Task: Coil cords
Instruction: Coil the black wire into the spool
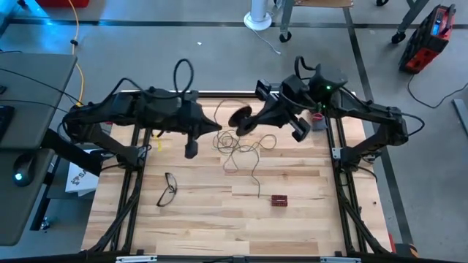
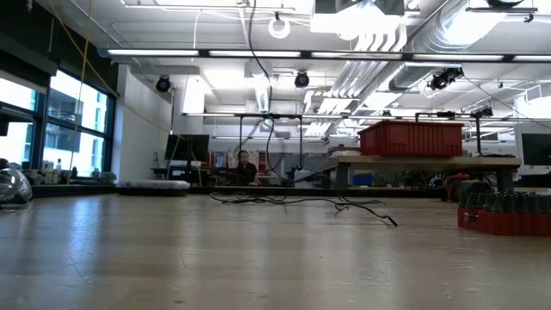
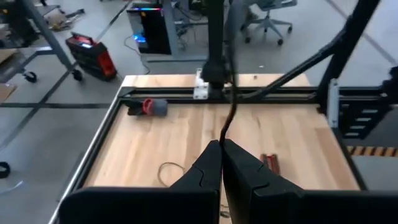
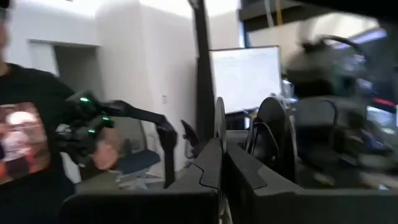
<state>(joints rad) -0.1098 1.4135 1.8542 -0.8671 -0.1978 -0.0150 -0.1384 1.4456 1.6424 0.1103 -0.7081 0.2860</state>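
Your right tool point(image 1: 252, 120), fingers pressed together, appears to hold the small round black reel point(image 1: 240, 119) raised above the pale wooden counter point(image 1: 292, 219). The long, thin dark wire point(image 1: 245, 152) trails from it in loose, springy loops across the counter's middle. Your left tool point(image 1: 191, 149) is closed on the wire, hovering beside those loops. You look mid-winding; I judge the next move calls for feeding slack wire toward the reel. The black-framed eyeglasses point(image 1: 168, 189) and small red block point(image 1: 279, 199) lie clear.
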